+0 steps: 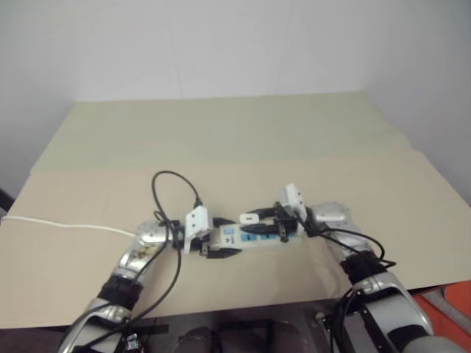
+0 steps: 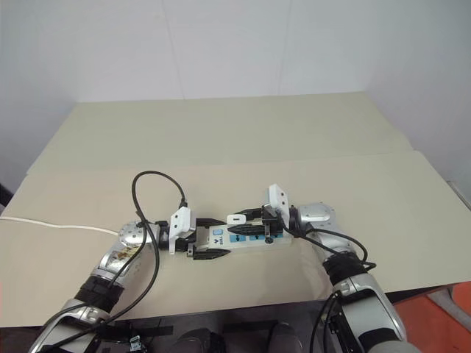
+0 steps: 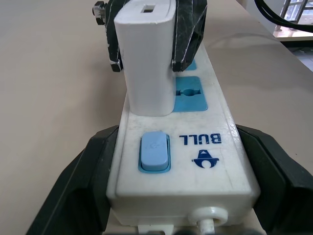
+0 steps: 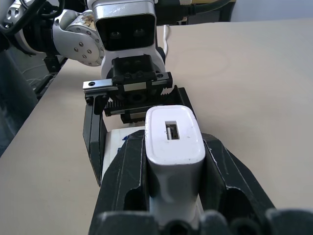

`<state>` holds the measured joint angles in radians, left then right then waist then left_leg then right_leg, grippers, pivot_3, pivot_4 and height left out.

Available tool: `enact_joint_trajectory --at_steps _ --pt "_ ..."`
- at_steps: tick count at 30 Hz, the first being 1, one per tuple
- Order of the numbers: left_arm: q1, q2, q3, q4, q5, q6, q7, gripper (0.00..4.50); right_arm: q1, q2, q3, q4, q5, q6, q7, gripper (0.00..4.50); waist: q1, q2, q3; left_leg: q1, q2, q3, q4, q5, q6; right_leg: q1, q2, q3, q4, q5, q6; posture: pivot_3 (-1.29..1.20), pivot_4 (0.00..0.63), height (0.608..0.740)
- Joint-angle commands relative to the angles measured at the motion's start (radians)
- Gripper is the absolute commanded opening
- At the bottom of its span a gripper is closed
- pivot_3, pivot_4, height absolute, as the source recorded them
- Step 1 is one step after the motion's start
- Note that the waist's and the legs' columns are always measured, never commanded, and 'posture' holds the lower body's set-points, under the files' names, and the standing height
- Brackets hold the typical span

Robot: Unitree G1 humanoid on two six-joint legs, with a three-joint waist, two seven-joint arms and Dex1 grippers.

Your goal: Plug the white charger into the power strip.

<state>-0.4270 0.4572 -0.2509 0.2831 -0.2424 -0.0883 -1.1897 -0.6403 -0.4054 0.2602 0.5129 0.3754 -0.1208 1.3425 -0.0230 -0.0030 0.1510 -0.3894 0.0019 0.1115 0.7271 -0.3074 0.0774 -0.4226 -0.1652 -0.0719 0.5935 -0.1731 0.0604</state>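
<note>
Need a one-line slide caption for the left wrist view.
Left gripper clamps the power strip while the right gripper seats the white charger.

charger (image 3: pixel 146 63) on power strip (image 3: pixel 195 161), table (image 1: pixel 221 140) beneath

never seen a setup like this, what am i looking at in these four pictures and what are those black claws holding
This is a humanoid robot with two arms, each ending in a two-fingered black gripper. Two pictures come from cameras on its head, looking down over a tan table. The other two come from cameras on each wrist, looking along that gripper's fingers. The left gripper is clamped around the switch end of a white power strip lying on the table. The right gripper is shut on a white charger, which stands upright on the strip at the socket beside the blue switch. How far in it is seated is hidden.
</note>
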Motion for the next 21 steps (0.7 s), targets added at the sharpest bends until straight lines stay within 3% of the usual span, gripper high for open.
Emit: enact_joint_trajectory --at_steps 1,21 --pt "0.011 0.071 0.025 0.031 0.024 -0.007 -0.045 3.28 0.017 -0.052 -0.034 0.086 -0.071 0.004 -0.018 1.09 0.0 0.0 0.0 0.0 0.0 0.0 0.0 0.0 0.0 0.0 0.0 0.0 0.0 0.0 0.0 0.0 0.15 0.74" --pt "-0.002 0.066 0.016 0.041 0.029 -0.017 -0.057 3.28 0.021 -0.037 -0.026 0.074 -0.066 0.004 -0.002 1.09 0.0 0.0 0.0 0.0 0.0 0.0 -0.002 0.0 -0.001 -0.001 0.0 0.0 0.0 0.0 -0.001 0.0 0.15 0.74"
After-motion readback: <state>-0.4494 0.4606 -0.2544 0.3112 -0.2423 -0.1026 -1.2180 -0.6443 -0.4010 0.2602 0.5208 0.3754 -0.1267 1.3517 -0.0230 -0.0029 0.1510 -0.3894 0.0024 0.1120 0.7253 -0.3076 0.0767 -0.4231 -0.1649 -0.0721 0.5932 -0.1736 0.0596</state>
